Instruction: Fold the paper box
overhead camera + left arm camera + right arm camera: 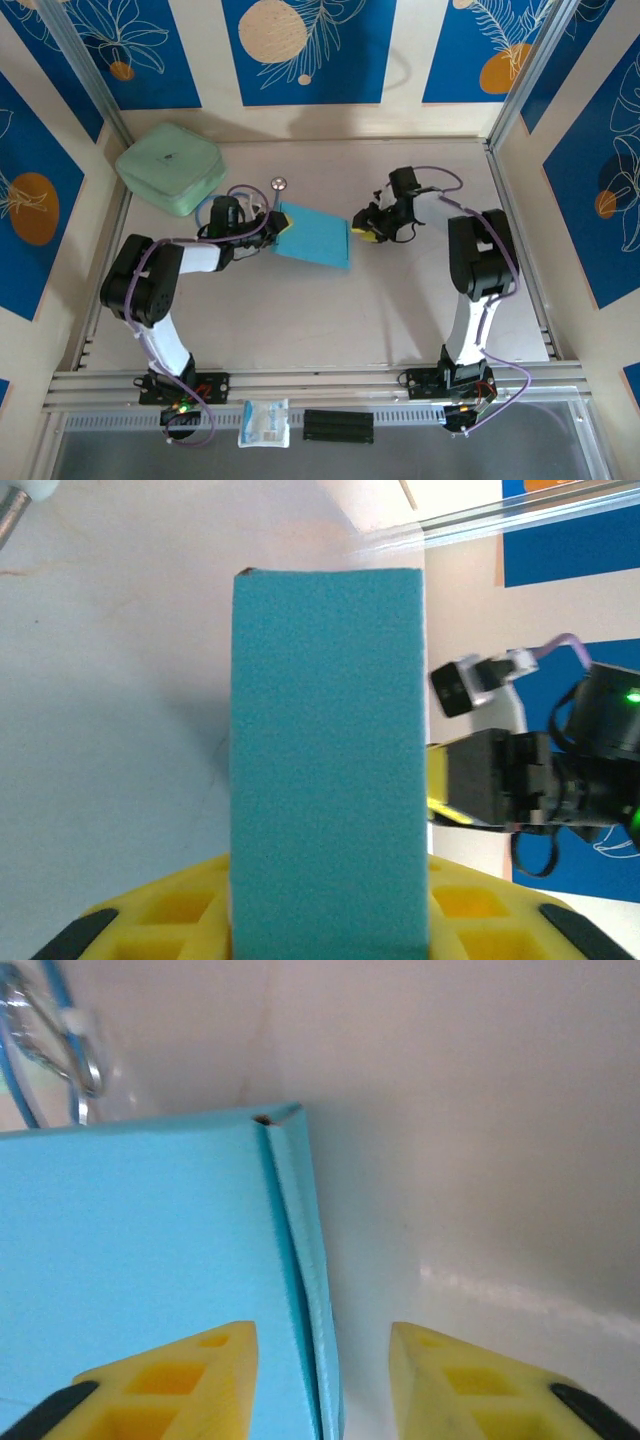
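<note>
Pale tabletop [400, 300], blue leaf-print walls [310, 50]. Top view: paper box [313, 235] lies mid-table as a flat teal slab between both grippers. Left wrist view: left gripper [330, 910] clamps the box's near end. Right wrist view: right gripper [322, 1335] stands parted, just beside the box's side edge; corner seam slightly gapped.

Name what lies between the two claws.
The teal paper box lies between the left claw and the right claw, one at each end of it, as the top view shows.
</note>
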You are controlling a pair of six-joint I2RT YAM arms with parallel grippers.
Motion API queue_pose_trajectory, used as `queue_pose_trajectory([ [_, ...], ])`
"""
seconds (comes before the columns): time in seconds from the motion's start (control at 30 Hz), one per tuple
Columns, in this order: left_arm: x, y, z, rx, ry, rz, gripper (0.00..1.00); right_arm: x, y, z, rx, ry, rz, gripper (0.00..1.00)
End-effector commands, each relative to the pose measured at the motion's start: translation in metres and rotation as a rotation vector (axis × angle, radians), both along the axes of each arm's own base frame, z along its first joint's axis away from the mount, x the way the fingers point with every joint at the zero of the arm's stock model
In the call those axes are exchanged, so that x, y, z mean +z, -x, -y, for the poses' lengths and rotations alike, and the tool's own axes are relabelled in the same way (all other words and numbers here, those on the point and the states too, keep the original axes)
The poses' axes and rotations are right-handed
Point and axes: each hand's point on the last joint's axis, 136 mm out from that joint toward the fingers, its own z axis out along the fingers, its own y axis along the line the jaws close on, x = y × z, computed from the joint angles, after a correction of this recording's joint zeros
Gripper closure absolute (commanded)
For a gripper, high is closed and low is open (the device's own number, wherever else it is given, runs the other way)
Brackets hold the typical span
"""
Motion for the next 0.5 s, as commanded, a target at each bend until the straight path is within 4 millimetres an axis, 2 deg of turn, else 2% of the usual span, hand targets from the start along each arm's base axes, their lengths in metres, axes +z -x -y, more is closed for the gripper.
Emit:
queue_pose_trajectory([
  [0.0,0.031,-0.003,0.0,0.004,-0.006,0.055,0.71,0.054,-0.001,0.018,-0.019,0.043,0.129,0.55],
  [0.07,0.039,-0.002,-0.003,0.018,-0.023,0.045,0.71,0.089,0.002,0.018,-0.004,0.076,0.276,0.46],
  [0.13,0.048,0.001,-0.008,0.047,-0.052,0.02,0.71,0.134,0.01,0.006,0.07,0.145,0.518,0.33],
  [0.2,0.054,0.005,-0.014,0.073,-0.09,-0.019,0.72,0.173,0.025,-0.016,0.204,0.232,0.784,0.25],
  [0.27,0.062,0.009,-0.02,0.106,-0.124,-0.051,0.72,0.198,0.047,-0.046,0.386,0.338,1.064,0.2],
  [0.33,0.073,0.014,-0.019,0.108,-0.137,-0.058,0.72,0.205,0.079,-0.082,0.638,0.399,1.319,0.16],
  [0.4,0.086,0.019,-0.013,0.085,-0.137,-0.053,0.71,0.193,0.112,-0.114,0.912,0.468,1.553,0.15],
  [0.47,0.097,0.024,-0.007,0.07,-0.146,-0.047,0.71,0.177,0.127,-0.133,1.076,0.566,1.708,0.08],
])
